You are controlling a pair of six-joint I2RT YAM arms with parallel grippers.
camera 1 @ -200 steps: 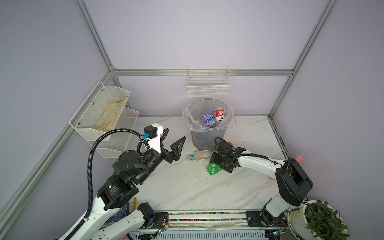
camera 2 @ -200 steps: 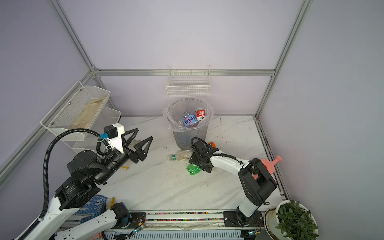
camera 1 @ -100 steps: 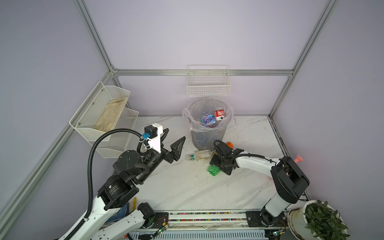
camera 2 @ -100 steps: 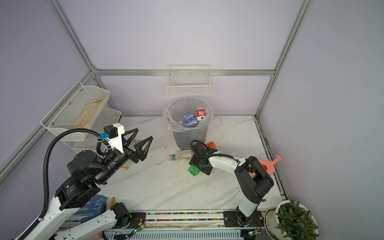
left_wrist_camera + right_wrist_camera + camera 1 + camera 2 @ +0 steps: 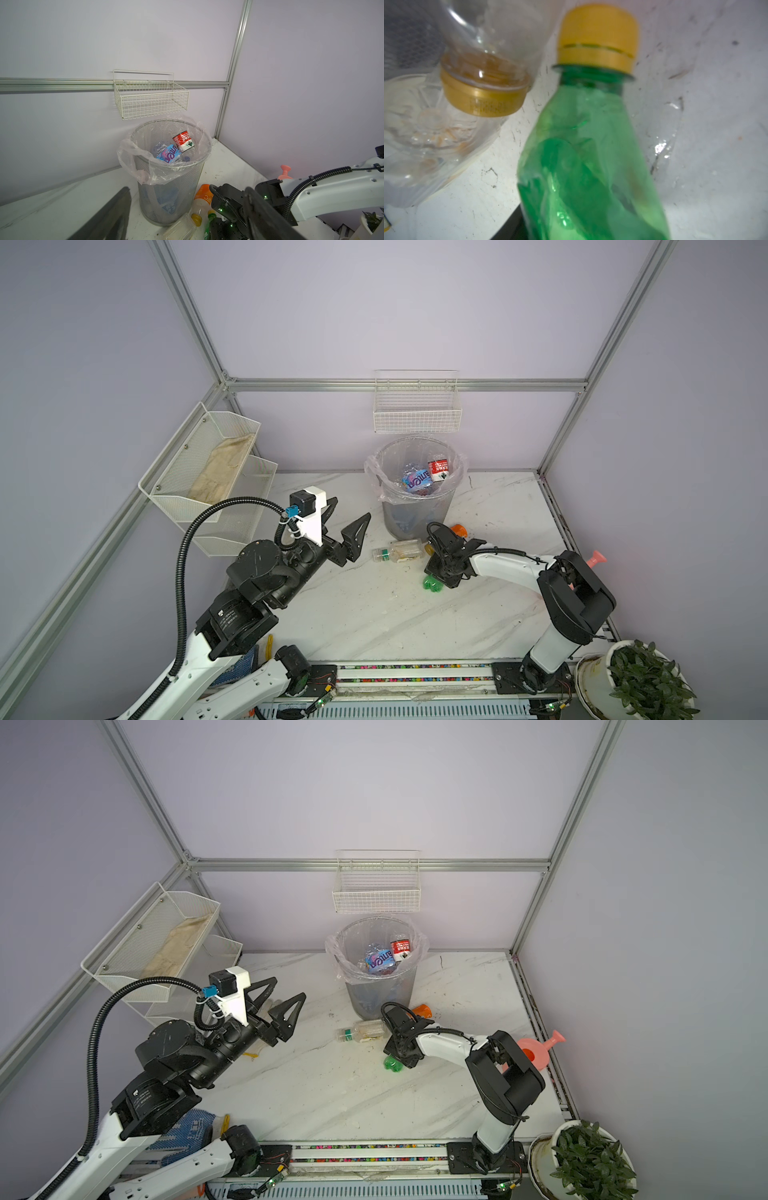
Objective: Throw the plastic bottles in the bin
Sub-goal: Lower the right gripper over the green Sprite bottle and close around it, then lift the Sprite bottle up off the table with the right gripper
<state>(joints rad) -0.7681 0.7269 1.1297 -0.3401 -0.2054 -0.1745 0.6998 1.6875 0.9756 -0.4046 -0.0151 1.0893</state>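
The left arm is bent and lifted, with the left gripper up in the air and its jaws spread wide. The right arm reaches forward and low, with the right gripper tipped downward. Its jaws are half open; whether they are moving cannot be made out.

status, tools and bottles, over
Left tool open, empty. Right tool over green bottle, half open, jaw motion unclear. Clear bottle and orange bottle lie close by at the bin foot.
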